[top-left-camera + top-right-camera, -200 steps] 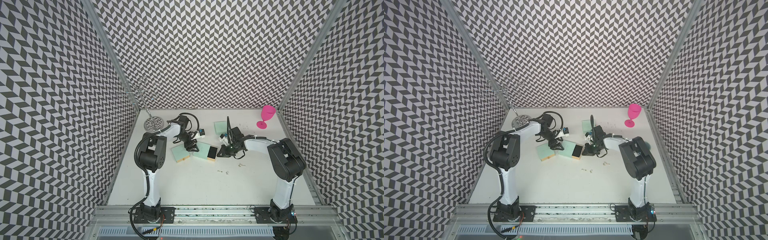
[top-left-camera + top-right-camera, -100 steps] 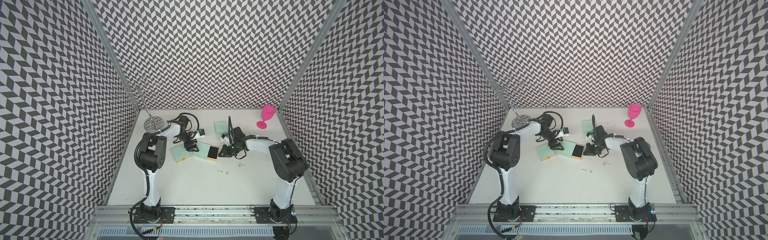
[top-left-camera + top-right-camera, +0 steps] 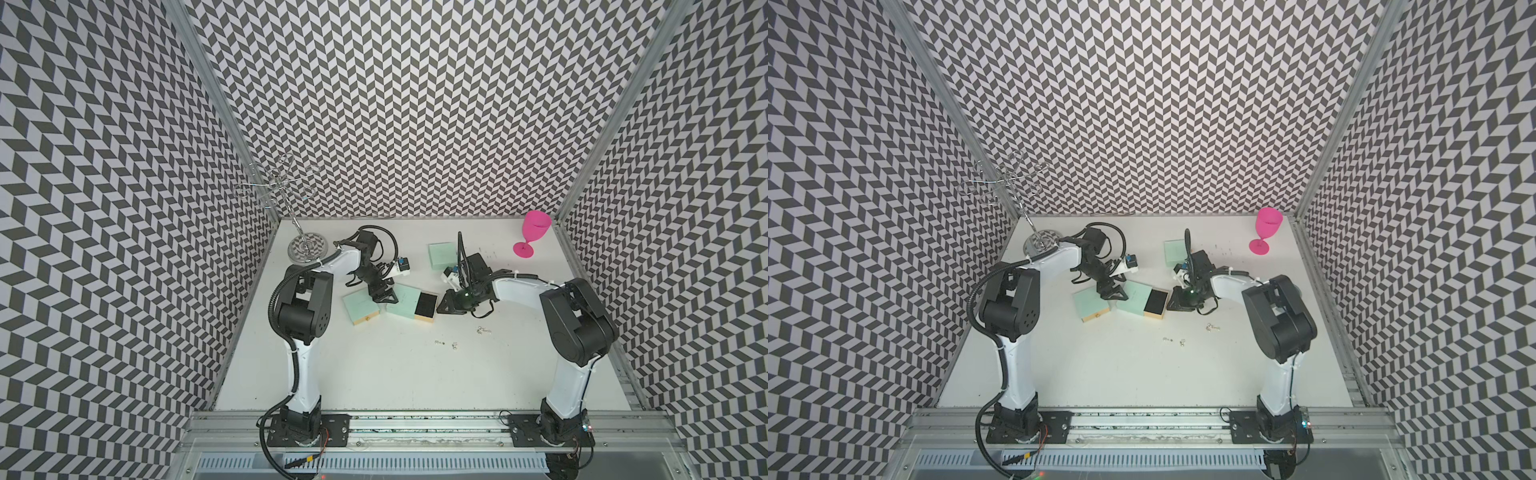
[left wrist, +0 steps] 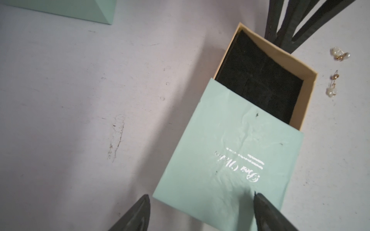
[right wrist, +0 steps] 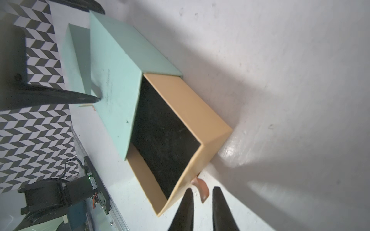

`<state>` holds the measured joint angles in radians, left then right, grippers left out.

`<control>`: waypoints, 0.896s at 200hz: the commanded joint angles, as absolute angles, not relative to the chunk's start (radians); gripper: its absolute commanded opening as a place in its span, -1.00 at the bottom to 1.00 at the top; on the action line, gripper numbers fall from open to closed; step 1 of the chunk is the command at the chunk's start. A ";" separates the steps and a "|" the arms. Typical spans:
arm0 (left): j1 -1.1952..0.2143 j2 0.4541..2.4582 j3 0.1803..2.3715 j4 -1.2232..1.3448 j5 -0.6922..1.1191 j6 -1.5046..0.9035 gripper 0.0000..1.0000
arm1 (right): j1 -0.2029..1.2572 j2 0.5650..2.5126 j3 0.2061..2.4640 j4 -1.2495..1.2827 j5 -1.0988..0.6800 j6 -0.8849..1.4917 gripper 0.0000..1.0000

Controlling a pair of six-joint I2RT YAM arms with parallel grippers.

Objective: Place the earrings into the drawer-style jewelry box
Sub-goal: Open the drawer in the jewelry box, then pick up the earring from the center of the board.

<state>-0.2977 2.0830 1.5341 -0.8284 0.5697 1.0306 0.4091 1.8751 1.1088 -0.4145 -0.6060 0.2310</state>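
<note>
At the drawer (image 5: 210, 124) front, your right gripper (image 5: 202, 190) has just released the tab (image 5: 201, 185).
Jaws slightly apart; left gripper (image 4: 201, 195), spread wide, pins the mint box (image 4: 230, 160). Drawer out and empty, so loading can start: pearly, gold-wired earrings (image 4: 340, 54) lie on the worktop (image 4: 80, 100) just beside it.

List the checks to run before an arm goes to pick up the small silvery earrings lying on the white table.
1. Tan cardboard drawer pulled out of mint-green paper sleeve: ok, black foam lining exposed and bare.
2. Left gripper steadying sleeve: ok, jaws open, one finger on its top.
3. Right gripper clear of brown pull tab: not ok, jaws parted, tab between the tips.
4. Small silvery earrings reachable on white table: ok, loose near the drawer.
5. Earring in hand: not ok, neither gripper holds one.
</note>
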 commanded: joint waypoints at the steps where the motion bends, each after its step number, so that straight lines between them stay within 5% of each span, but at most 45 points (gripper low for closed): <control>1: -0.291 2.049 1.556 -0.819 0.550 1.053 0.68 | 0.405 1.817 1.111 -0.419 -0.572 0.226 -0.59; 119: -0.274 1.952 1.746 -0.867 0.655 1.010 0.91 | 0.404 1.597 1.079 -0.778 -0.094 0.176 -0.46; 179: -0.263 1.936 1.799 -0.911 0.713 0.943 0.99 | 0.406 1.570 1.066 -0.853 -0.001 0.228 -0.52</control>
<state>-0.2707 1.9682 1.7847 -0.8547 0.6601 0.9665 0.4088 1.5787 1.0267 -0.7963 -0.0792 0.1974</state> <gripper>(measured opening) 0.995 0.246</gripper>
